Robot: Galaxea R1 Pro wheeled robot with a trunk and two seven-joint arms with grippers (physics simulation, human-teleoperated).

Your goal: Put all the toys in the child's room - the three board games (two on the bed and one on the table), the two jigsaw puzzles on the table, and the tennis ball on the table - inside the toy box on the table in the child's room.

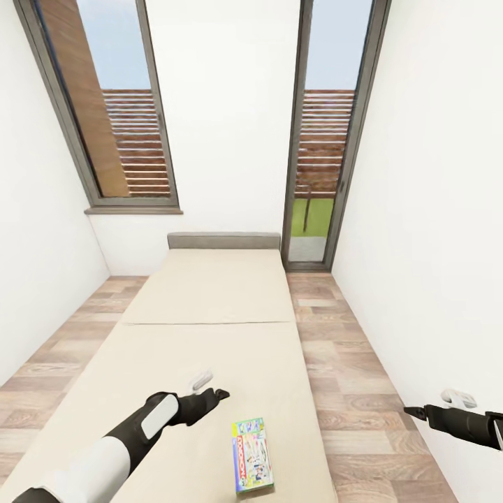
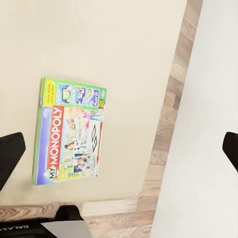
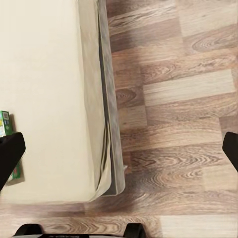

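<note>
Lying flat at the near end of the bed (image 1: 209,328), a My Monopoly board game (image 1: 252,455) rests lid up on the plain beige mattress: a flat rectangular printed box, green-edged, with blue and white artwork and a red-lettered title. It sits close to the mattress's right edge and foot. In the left wrist view the same box (image 2: 69,131) lies flat on the cloth, nothing touching it.

The left gripper (image 1: 216,395), black with a white cuff behind it, hovers over the mattress just left of and beyond the box; its fingers (image 2: 9,157) stand wide apart, holding nothing. The right gripper (image 1: 412,411) hangs over the floor (image 1: 356,391) to the right of the bed; in its wrist view the fingers (image 3: 10,154) are likewise spread, empty.

Floor: light wood planks with visible grain. Mattress surface matte, smooth, with one seam across the middle; grey frame edge visible along its side. A grey headboard (image 1: 223,241) stands at the far end. Beyond it, white walls and two tall grey-framed windows (image 1: 115,119).
</note>
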